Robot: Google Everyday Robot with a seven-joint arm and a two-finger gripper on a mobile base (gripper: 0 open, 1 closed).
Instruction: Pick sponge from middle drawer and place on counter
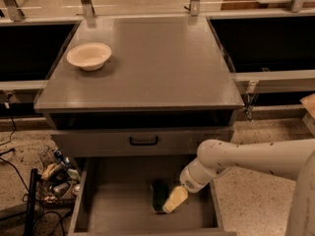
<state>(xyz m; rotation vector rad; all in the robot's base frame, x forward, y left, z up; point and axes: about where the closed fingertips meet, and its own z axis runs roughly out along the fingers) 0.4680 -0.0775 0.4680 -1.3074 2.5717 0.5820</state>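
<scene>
The middle drawer (113,203) is pulled open at the bottom of the view, with a plain grey floor. The sponge (158,194), a small dark block, lies on the drawer floor right of centre. My gripper (174,200), pale yellow at its tip, reaches down into the drawer from the right on a white arm and sits right against the sponge's right side, partly covering it. The counter (147,63) is the wide grey cabinet top above the drawer.
A cream bowl (89,56) stands on the counter's back left. A shut drawer front with a black handle (143,141) sits just above the open drawer. Cables and small clutter (54,178) lie on the speckled floor to the left. Metal rails run behind the counter.
</scene>
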